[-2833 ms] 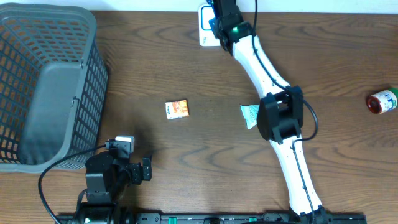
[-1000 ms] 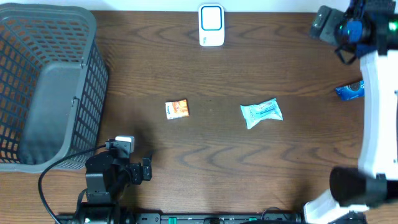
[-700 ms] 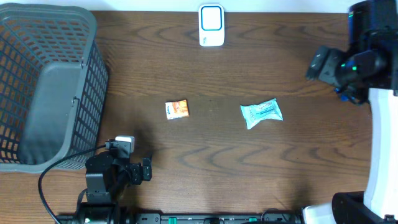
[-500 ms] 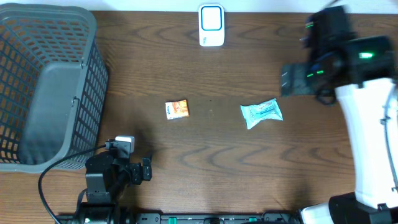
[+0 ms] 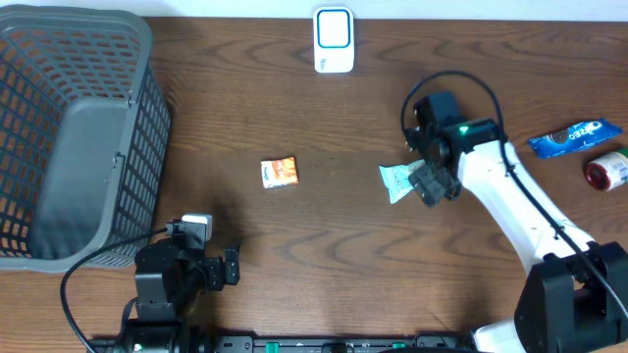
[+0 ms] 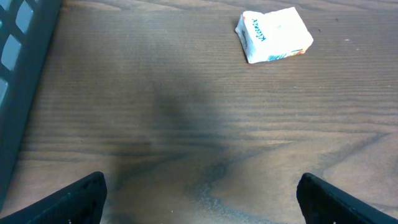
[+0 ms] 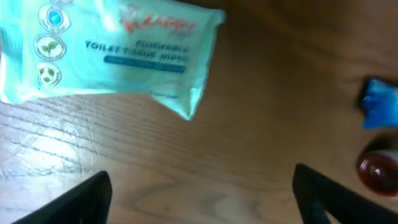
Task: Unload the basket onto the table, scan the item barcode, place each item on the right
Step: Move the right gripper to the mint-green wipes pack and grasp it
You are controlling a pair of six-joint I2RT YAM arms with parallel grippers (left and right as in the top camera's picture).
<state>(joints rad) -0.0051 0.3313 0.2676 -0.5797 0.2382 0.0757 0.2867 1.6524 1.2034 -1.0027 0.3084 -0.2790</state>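
Claw (image 5: pixel 430 182) now above pack (image 7: pixel 112 53), seemingly lengthwise

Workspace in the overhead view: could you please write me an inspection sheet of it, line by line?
Surface: dark wooden table, no spills seen.
Job's things: white scanner at the far edge; teal wipes pack near the middle, partly hidden under the right arm.
Clutter: grey basket on the left; small white and orange packet; blue Oreo packet and green-capped bottle on the right.
Grippers: left pincer open, empty, over bare wood; right pincer open, empty, near the wipes pack, not around it.
Cables: one black cable loops by the left arm; another arcs over the right arm.
Surroundings: nothing seen.
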